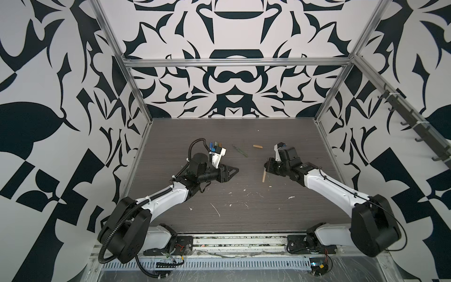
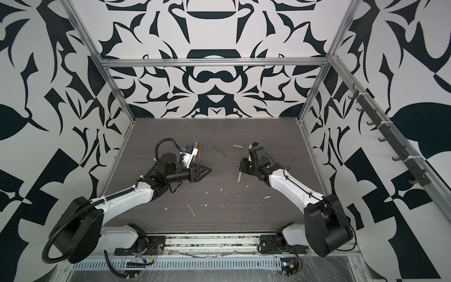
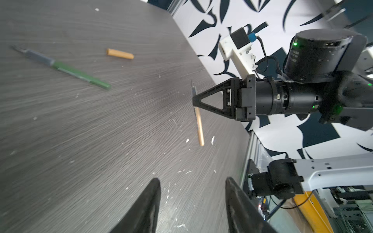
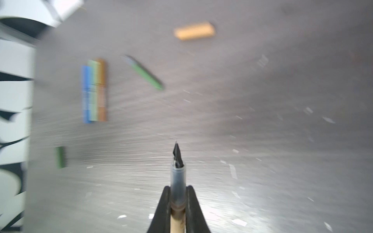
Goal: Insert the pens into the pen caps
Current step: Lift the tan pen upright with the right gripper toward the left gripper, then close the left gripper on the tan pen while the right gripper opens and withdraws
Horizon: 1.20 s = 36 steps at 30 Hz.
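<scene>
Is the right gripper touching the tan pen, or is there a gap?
Touching. The right wrist view shows the tan pen between the jaws of the right gripper, both pressed against its barrel with no gap.

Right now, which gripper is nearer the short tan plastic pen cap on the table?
Right. The right gripper, shut on a thin tan pen, is just nearside of the tan pen cap; the left gripper, fingers open, is farther away, nearside and leftward.

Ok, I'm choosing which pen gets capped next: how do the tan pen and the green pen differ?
The tan pen is gripped by the right end effector; the green pen lies loose on the table. The tan pen's barrel is tan, the green pen's green. Both are uncapped, dark tips showing.
</scene>
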### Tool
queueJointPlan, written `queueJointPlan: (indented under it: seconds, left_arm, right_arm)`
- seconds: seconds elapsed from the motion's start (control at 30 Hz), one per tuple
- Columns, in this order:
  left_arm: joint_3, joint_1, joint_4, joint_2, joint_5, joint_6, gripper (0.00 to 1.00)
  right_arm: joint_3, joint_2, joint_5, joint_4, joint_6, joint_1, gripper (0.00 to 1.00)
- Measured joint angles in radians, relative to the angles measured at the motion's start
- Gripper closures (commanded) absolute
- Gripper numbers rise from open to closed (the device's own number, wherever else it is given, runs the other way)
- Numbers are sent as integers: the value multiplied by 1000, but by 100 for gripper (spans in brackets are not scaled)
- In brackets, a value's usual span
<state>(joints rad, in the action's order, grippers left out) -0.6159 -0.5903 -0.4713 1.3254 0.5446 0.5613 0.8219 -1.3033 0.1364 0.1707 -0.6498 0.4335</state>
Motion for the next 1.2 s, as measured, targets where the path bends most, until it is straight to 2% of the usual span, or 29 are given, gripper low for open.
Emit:
queueJointPlan:
  seconds: [0.13, 0.3, 0.53, 0.73, 0.93, 1.07, 1.2]
  left_arm:
    - [-26, -6, -88, 51, 51, 28, 39]
    - [-65, -13, -119, 100, 72, 46, 34]
    - [-120, -45, -132, 133, 83, 49, 34]
    - [-134, -68, -142, 169, 90, 53, 46]
    - [-134, -71, -157, 186, 92, 71, 65]
    - [-134, -72, -180, 186, 88, 87, 73]
    - [-134, -72, -207, 186, 80, 103, 88]
  right_arm:
    - [44, 48, 7, -56, 11, 68, 99]
    - [89, 66, 14, -98, 18, 132, 99]
    - [107, 67, 19, -148, 17, 193, 100]
    - [104, 67, 22, -206, 6, 211, 100]
    - [80, 68, 21, -254, -6, 212, 100]
    - [76, 68, 21, -259, -10, 212, 100]
    - [70, 68, 21, -266, -13, 216, 100]
